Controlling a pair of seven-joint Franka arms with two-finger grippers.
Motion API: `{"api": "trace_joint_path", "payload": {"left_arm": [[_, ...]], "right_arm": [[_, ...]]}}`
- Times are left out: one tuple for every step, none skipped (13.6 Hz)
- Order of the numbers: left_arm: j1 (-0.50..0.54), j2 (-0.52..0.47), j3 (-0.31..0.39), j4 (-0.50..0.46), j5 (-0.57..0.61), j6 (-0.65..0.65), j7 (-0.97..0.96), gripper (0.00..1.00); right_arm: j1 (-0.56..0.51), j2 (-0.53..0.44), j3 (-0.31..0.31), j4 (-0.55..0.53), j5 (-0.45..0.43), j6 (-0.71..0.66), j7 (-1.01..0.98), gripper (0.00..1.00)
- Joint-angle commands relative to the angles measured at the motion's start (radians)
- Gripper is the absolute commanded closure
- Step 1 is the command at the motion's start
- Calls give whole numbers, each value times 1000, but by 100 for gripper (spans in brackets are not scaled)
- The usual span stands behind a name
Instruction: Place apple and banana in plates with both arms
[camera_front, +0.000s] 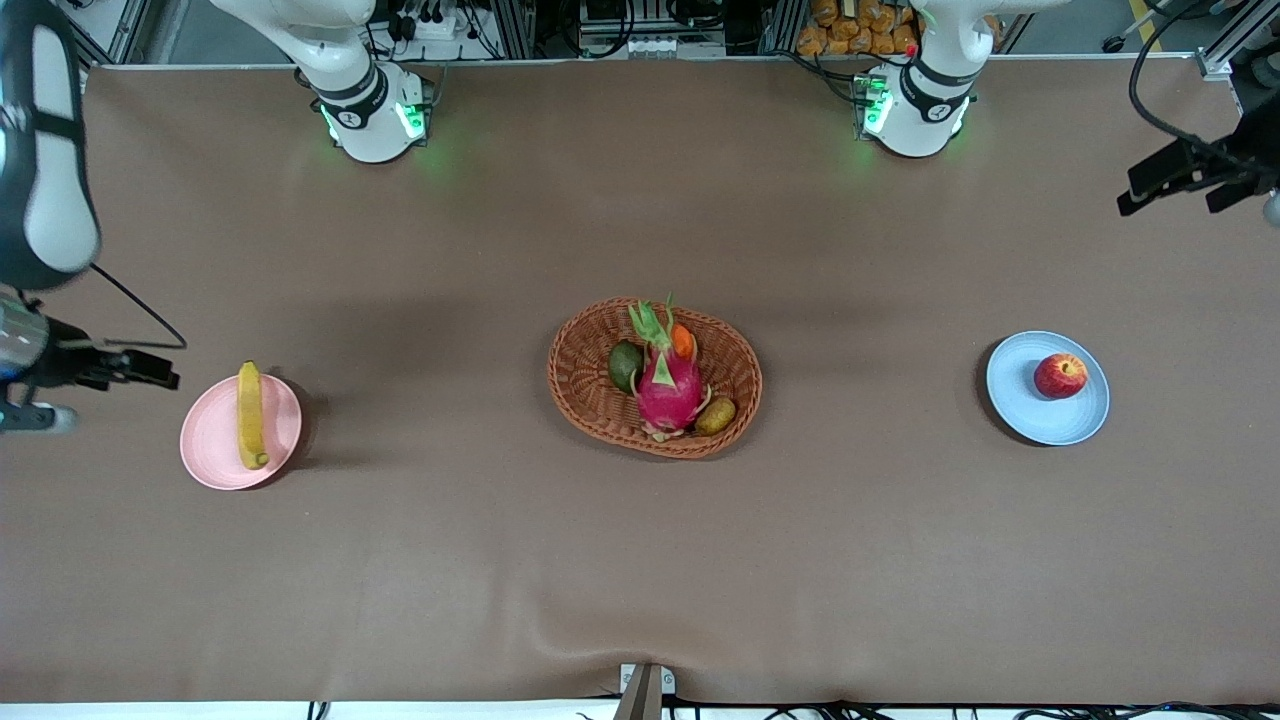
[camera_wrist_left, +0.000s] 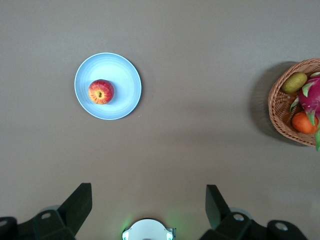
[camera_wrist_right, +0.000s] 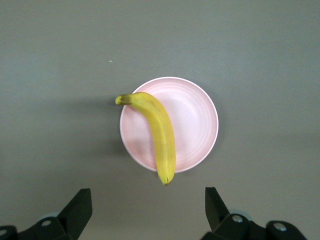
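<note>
Brown tabletop: banana (camera_front: 250, 415) lengthwise toward camera, across pink plate (camera_front: 215, 440).

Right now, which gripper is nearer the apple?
Left. The left gripper hangs open above the table beside the blue plate holding the apple; the right gripper hangs open beside the pink plate.

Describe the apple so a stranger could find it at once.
Start at the wicker basket of fruit in the middle of the table, then go toward the left arm's end to the light blue plate. The apple sits on it: small, round, red with yellow patches, the only fruit there.
</note>
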Motion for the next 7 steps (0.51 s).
{"api": "trace_joint_path", "payload": {"left_arm": [[-12, 0, 2, -5, 53, 20, 1, 0], [-15, 17, 0, 16, 63, 26, 4, 0], [-21, 37, 0, 24, 61, 26, 7, 0], [-26, 43, -4, 30, 61, 27, 6, 0], [-37, 44, -6, 30, 60, 36, 9, 0], [-43, 44, -6, 30, 63, 41, 7, 0], [-48, 44, -6, 30, 57, 41, 9, 0]], "right_arm": [[23, -102, 0, 0, 15, -85, 48, 0], [40, -139, 2, 2, 15, -129, 120, 0], [61, -173, 2, 0, 15, -163, 172, 0], [82, -204, 2, 0, 15, -195, 212, 0], [99, -224, 5, 4, 15, -221, 233, 0], [119, -232, 0, 13, 14, -250, 233, 0], [121, -232, -6, 52, 15, -284, 222, 0]]}}
